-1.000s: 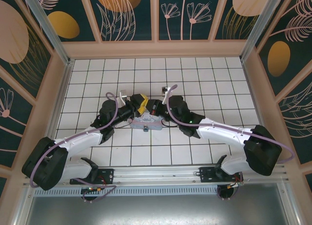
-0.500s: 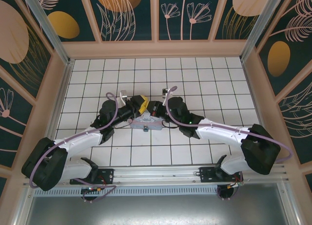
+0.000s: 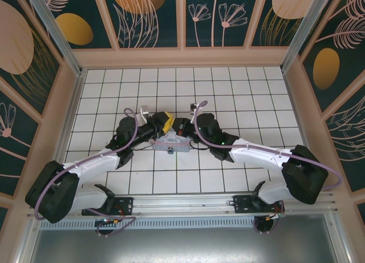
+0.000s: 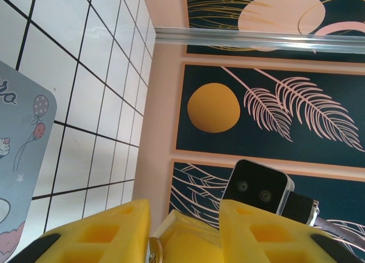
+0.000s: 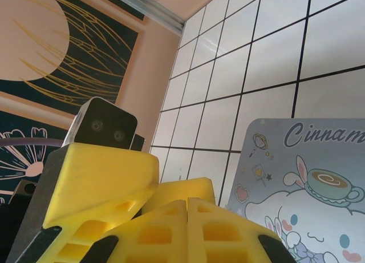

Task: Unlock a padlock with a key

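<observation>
I'm seeing the padlock (image 3: 170,150) as a tiny dark bluish speck sitting at the near edge of the pastel tin (image 3: 171,142), too small to be showing its shackle. The key (image 4: 155,253) is peeking out as a thin pale metal curve between the left hand's (image 4: 182,217) yellow fingers.
</observation>
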### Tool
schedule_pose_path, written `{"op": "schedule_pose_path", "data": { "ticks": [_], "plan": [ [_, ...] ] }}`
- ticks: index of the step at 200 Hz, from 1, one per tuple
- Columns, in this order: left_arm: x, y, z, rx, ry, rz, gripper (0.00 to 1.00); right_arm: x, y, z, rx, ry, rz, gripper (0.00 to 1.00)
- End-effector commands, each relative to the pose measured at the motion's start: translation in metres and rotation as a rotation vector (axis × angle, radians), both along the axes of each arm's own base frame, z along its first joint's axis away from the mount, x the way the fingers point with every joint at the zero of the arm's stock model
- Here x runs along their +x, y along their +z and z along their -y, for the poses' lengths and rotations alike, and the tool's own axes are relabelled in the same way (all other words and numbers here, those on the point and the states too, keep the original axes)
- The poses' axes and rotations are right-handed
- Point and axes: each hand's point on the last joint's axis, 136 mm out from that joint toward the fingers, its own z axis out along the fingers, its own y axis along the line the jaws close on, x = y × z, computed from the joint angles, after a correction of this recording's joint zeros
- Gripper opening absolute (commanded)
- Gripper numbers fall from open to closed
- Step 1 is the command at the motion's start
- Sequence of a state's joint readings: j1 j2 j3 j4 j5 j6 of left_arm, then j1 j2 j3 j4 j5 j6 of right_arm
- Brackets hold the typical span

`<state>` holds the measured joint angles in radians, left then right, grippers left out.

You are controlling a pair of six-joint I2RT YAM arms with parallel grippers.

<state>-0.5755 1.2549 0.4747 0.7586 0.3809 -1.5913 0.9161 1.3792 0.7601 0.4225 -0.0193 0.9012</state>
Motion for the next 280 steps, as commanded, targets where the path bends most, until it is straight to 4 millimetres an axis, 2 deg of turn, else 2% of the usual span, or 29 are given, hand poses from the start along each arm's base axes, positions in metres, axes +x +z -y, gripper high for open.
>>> {"op": "schedule_pose_path", "data": {
  "ticks": [1, 28, 100, 171, 230, 280],
  "plan": [
    [-0.003, 0.012, 0.002, -0.033, -0.019, 0.044, 0.37, 0.003, 0.010, -0.001, 0.039, -0.001, 0.013, 0.00],
    [-0.004, 0.013, 0.003, -0.039, -0.023, 0.046, 0.30, 0.003, 0.013, -0.006, 0.054, 0.012, 0.014, 0.00],
    [-0.006, 0.010, 0.001, -0.039, -0.017, 0.043, 0.00, 0.003, 0.016, -0.010, 0.061, 0.015, 0.017, 0.00],
    [-0.007, 0.009, -0.001, -0.034, -0.012, 0.056, 0.00, 0.006, 0.026, -0.009, 0.066, 0.004, 0.033, 0.00],
    [-0.006, 0.009, -0.006, -0.008, 0.013, 0.076, 0.00, 0.010, 0.041, 0.008, 0.087, -0.047, 0.055, 0.00],
    [-0.005, 0.006, -0.007, 0.004, 0.020, 0.075, 0.00, 0.011, 0.041, 0.012, 0.085, -0.053, 0.055, 0.00]
  ]
}}
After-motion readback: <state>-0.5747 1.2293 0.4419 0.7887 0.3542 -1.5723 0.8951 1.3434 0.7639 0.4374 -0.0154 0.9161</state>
